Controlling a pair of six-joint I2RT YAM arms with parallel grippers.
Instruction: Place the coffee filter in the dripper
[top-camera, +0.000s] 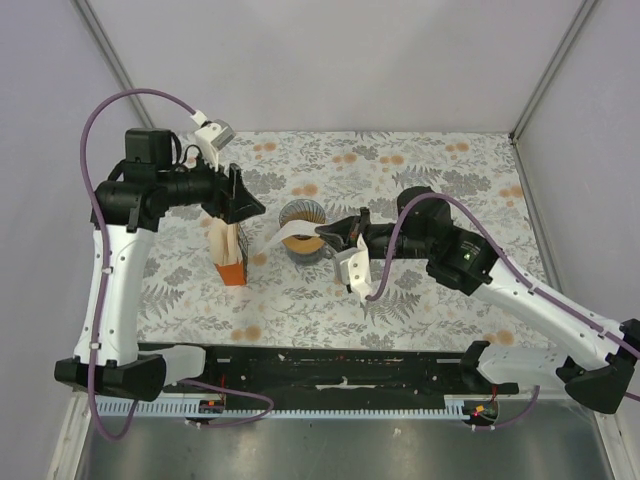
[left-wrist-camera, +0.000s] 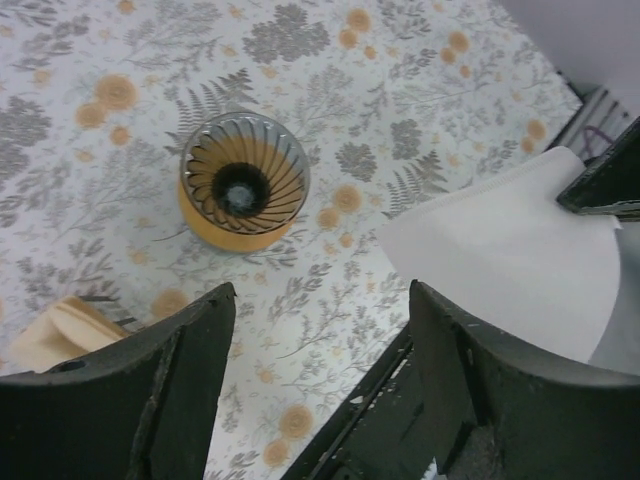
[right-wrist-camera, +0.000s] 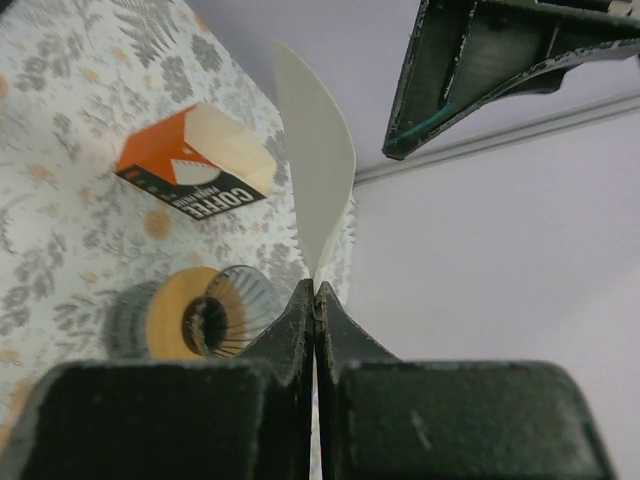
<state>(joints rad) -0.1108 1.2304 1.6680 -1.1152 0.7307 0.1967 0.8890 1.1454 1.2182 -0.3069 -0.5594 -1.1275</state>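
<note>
Jaws, overhead: right gripper (top-camera: 325, 236) pinches the filter (top-camera: 290, 232) close by the dripper (top-camera: 303, 214), not in it; left gripper (top-camera: 246, 206) is spread and empty. Left wrist: filter is aloft beside the dripper. Right wrist: I judge the paper light, limp and crushable; grip its edge only.

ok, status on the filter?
Right gripper shut on coffee filter, held aloft. Left gripper open, empty. Dripper empty, nothing blocking it.
</note>
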